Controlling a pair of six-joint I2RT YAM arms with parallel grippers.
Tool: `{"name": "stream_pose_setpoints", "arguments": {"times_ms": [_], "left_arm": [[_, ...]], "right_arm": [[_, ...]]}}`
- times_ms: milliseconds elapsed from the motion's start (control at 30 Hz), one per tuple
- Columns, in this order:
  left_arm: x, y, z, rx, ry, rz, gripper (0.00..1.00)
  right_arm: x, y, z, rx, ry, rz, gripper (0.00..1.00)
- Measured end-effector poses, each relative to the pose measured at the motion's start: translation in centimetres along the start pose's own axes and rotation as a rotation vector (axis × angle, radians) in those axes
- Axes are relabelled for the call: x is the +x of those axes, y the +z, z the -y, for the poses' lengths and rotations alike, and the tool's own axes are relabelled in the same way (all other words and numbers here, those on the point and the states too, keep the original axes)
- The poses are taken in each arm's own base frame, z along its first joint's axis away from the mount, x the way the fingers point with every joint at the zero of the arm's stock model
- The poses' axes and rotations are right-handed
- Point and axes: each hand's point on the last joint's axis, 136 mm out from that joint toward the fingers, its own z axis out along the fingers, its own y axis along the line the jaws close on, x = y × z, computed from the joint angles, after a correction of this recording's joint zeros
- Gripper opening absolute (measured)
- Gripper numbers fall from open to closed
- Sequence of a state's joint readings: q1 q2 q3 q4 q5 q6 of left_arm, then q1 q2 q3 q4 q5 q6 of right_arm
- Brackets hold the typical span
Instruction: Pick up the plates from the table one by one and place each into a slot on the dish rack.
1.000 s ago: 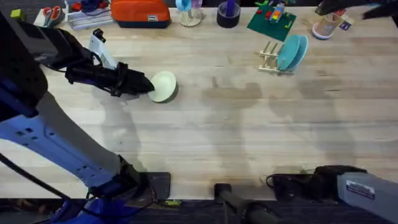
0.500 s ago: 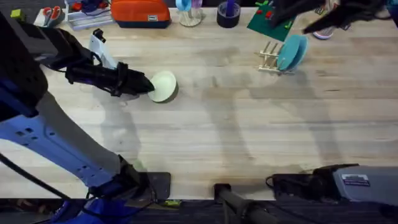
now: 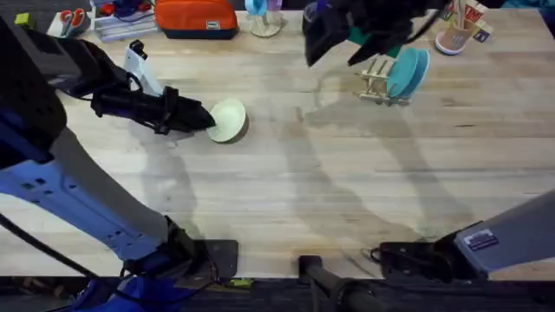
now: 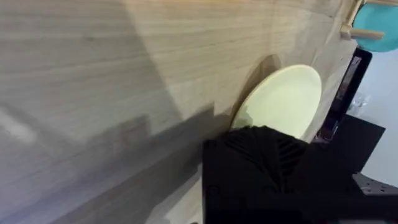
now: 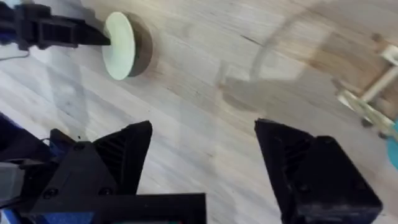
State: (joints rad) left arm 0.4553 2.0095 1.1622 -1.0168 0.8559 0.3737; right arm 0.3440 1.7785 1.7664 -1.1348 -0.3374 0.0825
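The cream plate [image 3: 228, 120] tilts up from the bench [image 3: 286, 191], gripped at its edge by the left claw [image 3: 208, 120]. Best lift it level and carry it to the rack [image 3: 378, 80]. The right claw [image 5: 202, 146] gapes wide.

- Even, bright light falls from above on my table [image 3: 286, 191]; soft grey shadows streak toward six o'clock.
- My right arm [image 3: 364, 26] smears dark near twelve o'clock.
- My left fingers [image 4: 261, 174] are a black, detail-less mass.

The right tool [image 3: 334, 48] is a dark blur covering the green baseplate [image 3: 360, 36].
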Motion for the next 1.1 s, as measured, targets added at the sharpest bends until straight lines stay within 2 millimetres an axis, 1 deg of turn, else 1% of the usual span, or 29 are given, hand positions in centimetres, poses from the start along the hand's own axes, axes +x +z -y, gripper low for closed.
{"name": "stream_pose_setpoints", "arguments": {"times_ms": [33, 67, 233, 400, 567, 667, 933, 1100], "left_arm": [[0.0, 0.0, 0.0, 0.0, 0.0, 0.0, 0.04], [0.0, 0.0, 0.0, 0.0, 0.0, 0.0, 0.04], [0.0, 0.0, 0.0, 0.0, 0.0, 0.0, 0.04], [0.0, 0.0, 0.0, 0.0, 0.0, 0.0, 0.041], [0.0, 0.0, 0.0, 0.0, 0.0, 0.0, 0.041], [0.0, 0.0, 0.0, 0.0, -0.001, 0.0, 0.041], [0.0, 0.0, 0.0, 0.0, 0.0, 0.0, 0.041], [0.0, 0.0, 0.0, 0.0, -0.001, 0.0, 0.041]], "right_arm": [[-0.2, 2.4, -0.3, -0.006, -0.015, -0.036, 0.993], [-0.3, 3.2, -0.5, -0.008, -0.021, -0.046, 0.992], [-0.6, 6.7, -1.5, -0.021, -0.06, -0.077, 0.993], [-0.5, 9.5, -3.1, -0.04, -0.1, -0.101, 0.992], [-0.5, 11.4, -4.8, -0.064, -0.123, -0.106, 0.993], [-0.7, 12.2, -5.9, -0.078, -0.142, -0.095, 0.993], [-1.2, 12.9, -8.4, -0.109, -0.184, -0.053, 0.992], [-1.2, 13.7, -9.1, -0.116, -0.148, -0.054, 0.992]]}}
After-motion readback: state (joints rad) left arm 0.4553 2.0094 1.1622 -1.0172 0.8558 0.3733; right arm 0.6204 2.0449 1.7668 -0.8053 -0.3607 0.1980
